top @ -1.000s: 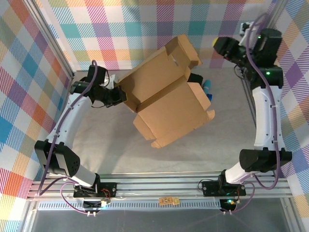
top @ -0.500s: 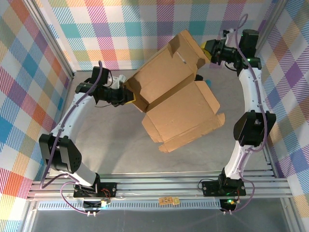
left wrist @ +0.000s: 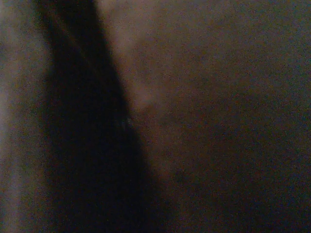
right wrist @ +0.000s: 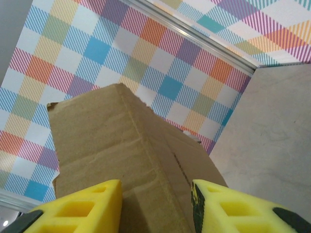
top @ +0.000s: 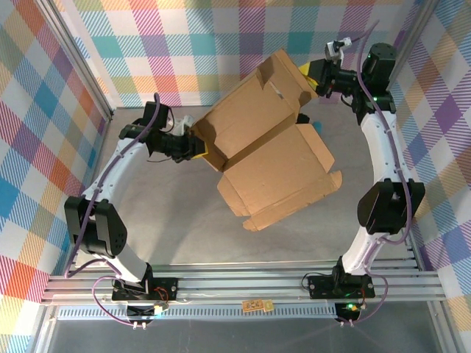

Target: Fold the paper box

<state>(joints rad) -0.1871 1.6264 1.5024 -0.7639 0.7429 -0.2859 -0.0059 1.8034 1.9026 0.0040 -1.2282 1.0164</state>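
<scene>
1. Between the yellow fingers [right wrist: 82, 201] of the right gripper [right wrist: 156, 191], which stand apart, pokes a far corner of the paper box [top: 257, 147].
2. The left gripper [top: 193, 145] is squeezed tight on the box's opposite edge, holding it up.
3. The box stretches long from one gripper to the other, and the right gripper is nearer the loose top flap.

Your top view sits above and behind both arm bases [top: 140, 288], looking down and forward over the whole surface [top: 169, 213] to the plaid wall [top: 206, 37]. Your right wrist view rides just behind the right hand [right wrist: 154, 189]. It looks along the yellow fingers [right wrist: 87, 204] and sideways, very close to the paper box [right wrist: 126, 145]. Your left wrist view is pressed against something dim and brown, possibly that box. The top and right wrist views share the box's far corner and the wall.
</scene>
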